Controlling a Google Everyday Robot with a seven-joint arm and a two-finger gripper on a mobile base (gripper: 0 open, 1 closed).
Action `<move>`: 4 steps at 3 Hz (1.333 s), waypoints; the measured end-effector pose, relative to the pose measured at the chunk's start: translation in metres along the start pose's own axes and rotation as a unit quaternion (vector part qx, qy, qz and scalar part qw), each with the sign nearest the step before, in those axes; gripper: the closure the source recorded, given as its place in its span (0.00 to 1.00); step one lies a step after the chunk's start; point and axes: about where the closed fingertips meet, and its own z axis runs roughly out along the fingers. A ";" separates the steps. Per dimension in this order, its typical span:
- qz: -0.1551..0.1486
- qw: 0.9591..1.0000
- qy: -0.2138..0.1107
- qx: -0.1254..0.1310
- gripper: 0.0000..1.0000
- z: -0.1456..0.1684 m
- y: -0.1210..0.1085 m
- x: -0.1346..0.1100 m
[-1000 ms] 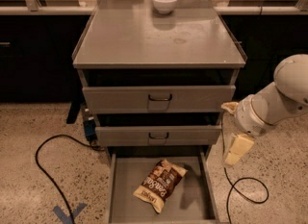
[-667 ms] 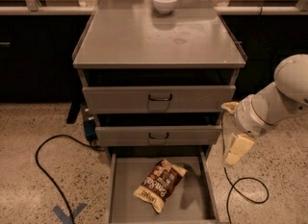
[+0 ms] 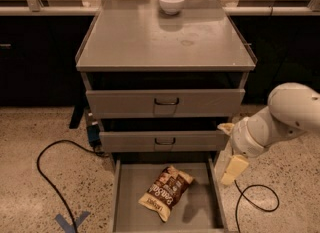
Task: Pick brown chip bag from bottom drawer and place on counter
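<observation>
The brown chip bag (image 3: 165, 193) lies flat on the floor of the open bottom drawer (image 3: 131, 197), slightly right of its middle and turned diagonally. My gripper (image 3: 230, 148) hangs on the white arm (image 3: 280, 119) just outside the drawer's right wall, above and to the right of the bag. Its two cream fingers (image 3: 234, 169) stand apart with nothing between them. The grey counter (image 3: 145, 39) tops the cabinet above, with a faint round stain towards the right.
A white bowl (image 3: 171, 2) stands at the counter's back edge. Two closed drawer fronts (image 3: 165, 102) sit above the open drawer. Black cables lie on the speckled floor at left (image 3: 47, 174) and right (image 3: 257, 202). Blue tape (image 3: 70, 222) marks the floor.
</observation>
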 end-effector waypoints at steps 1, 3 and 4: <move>0.011 0.999 -0.021 -0.030 0.00 0.069 0.017 0.010; 0.052 0.996 -0.055 -0.046 0.00 0.155 0.041 0.034; 0.052 0.996 -0.055 -0.046 0.00 0.155 0.041 0.034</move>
